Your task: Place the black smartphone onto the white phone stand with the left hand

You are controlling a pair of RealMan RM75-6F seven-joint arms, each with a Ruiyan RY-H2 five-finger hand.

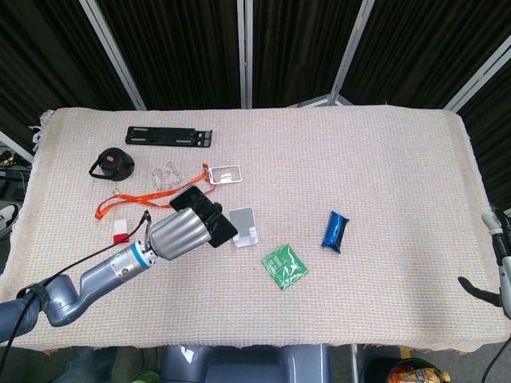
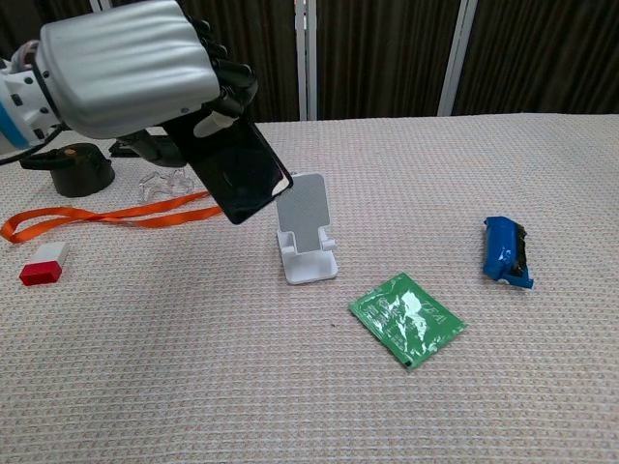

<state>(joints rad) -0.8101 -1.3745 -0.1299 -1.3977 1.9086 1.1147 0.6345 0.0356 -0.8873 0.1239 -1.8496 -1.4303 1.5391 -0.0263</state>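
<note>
My left hand (image 1: pixel 182 232) (image 2: pixel 126 66) grips the black smartphone (image 1: pixel 204 215) (image 2: pixel 240 170) and holds it tilted in the air, just left of the white phone stand (image 1: pixel 243 227) (image 2: pixel 306 241). The stand sits upright on the cloth with nothing on it. The phone's lower edge hangs close to the stand's top left corner in the chest view; whether they touch I cannot tell. My right hand (image 1: pixel 497 255) shows only at the right edge of the head view, off the table, its fingers spread open.
An orange lanyard (image 1: pixel 152 197) with a clear badge (image 1: pixel 224 172), clear glasses (image 1: pixel 166 174), a black cap (image 1: pixel 112 163), a black bar (image 1: pixel 169 136) and a red-white block (image 1: pixel 120 231) lie to the left. A green packet (image 2: pixel 407 317) and a blue packet (image 2: pixel 506 250) lie right of the stand.
</note>
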